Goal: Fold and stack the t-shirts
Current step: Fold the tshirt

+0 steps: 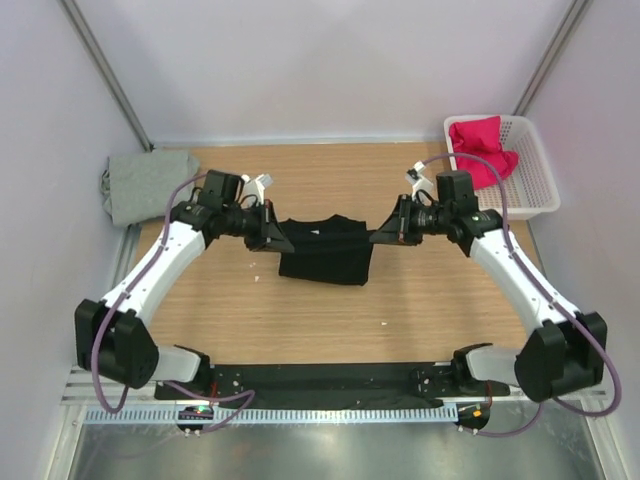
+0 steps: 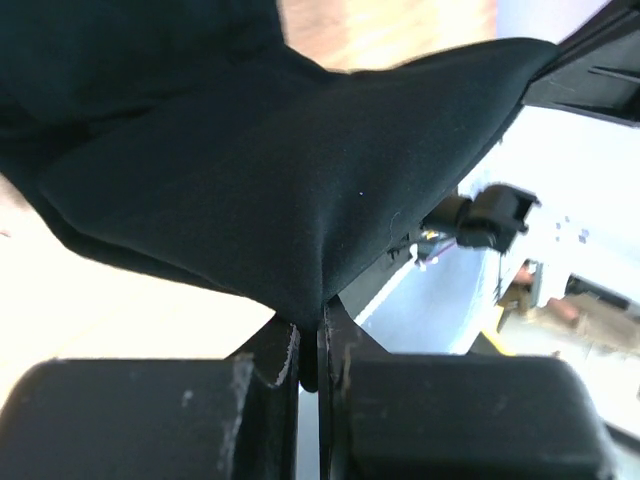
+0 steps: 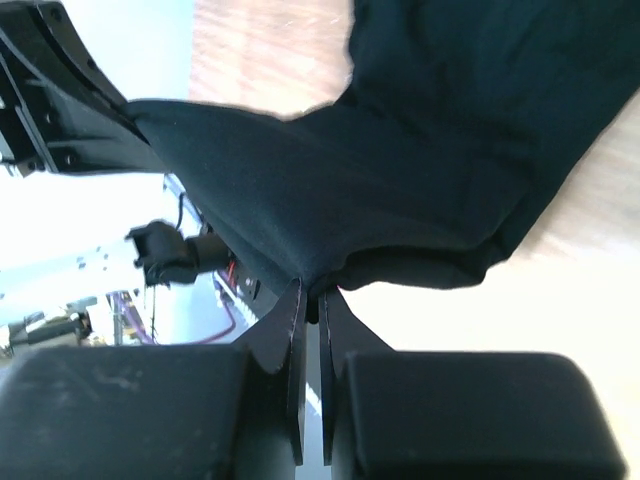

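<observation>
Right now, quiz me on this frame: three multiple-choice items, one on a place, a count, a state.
1. Where is the magenta-red t-shirt? A in the white basket; B at the table's near edge; C over the left arm.
2. How many t-shirts show? A one; B three; C five.
3. How is the black t-shirt? A folded flat; B pinched by both arms' jaws, spread between them; C on the floor.
Key: 1 A, it lies bunched in the basket. 2 B, black, magenta-red and a grey t-shirt. 3 B, both wrist views show shut jaws on black cloth.
</observation>
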Tool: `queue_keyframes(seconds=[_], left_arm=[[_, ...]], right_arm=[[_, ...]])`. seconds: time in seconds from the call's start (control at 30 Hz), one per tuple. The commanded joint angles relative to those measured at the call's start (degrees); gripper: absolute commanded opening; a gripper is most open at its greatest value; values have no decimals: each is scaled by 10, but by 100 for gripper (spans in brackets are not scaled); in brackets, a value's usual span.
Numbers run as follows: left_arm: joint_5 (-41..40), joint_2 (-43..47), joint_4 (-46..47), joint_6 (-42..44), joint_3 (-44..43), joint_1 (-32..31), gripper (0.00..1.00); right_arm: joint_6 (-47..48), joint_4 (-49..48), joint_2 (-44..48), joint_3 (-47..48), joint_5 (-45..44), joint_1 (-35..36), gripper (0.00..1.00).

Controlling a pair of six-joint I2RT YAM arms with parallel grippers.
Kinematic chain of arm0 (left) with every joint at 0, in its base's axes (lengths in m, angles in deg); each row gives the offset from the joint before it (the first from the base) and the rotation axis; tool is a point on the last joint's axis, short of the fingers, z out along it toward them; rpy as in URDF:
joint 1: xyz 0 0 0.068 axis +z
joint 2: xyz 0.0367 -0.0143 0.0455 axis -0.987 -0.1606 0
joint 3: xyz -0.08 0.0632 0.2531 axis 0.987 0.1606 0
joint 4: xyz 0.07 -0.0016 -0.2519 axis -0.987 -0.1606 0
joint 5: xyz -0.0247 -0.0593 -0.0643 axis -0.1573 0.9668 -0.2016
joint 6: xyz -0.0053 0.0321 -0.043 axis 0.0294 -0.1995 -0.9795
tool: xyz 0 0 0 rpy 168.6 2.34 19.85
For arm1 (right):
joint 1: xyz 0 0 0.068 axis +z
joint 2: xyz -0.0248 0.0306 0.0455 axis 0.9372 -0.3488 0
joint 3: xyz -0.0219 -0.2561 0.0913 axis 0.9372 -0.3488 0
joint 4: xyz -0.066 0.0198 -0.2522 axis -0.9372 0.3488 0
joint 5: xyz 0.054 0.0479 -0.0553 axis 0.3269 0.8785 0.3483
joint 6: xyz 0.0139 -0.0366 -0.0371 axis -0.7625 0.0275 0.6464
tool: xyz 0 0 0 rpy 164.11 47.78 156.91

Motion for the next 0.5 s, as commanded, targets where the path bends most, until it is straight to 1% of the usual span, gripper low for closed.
queue_keyframes(seconds=[0.0,0.13,0.17,0.2,0.23,0.27,0.3,0.33,0.37,0.4,0.43,0.47], left_arm=[[0,-55,24,-15,-13,29,0],[13,-144,38,-17,-86,49,0],[15,-164,38,-17,-136,60,0],[16,-207,38,-17,-160,64,0],[19,-227,38,-17,-184,69,0],[21,-250,38,-17,-234,72,0],[21,-289,41,-18,-256,80,0],[20,-312,45,-22,-278,84,0],[20,-331,49,-27,-308,90,3],[18,-348,61,-34,-321,92,24],[17,-379,67,-38,-328,95,28],[16,-386,74,-37,-332,97,35]], right_arm=[[-8,-63,-64,41,-26,-7,1],[0,-91,-158,113,-24,-7,1],[8,-90,-197,158,-23,-9,1],[14,-91,-219,180,-23,-9,1],[16,-91,-238,223,-23,-12,1],[15,-92,-256,243,-24,-15,1],[14,-95,-293,259,-25,-17,1],[15,-101,-308,286,-27,-21,2],[21,-103,-325,296,-38,-21,7],[24,-107,-350,303,-43,-22,28],[25,-114,-365,316,-48,-26,38],[26,-115,-374,321,-52,-30,44]])
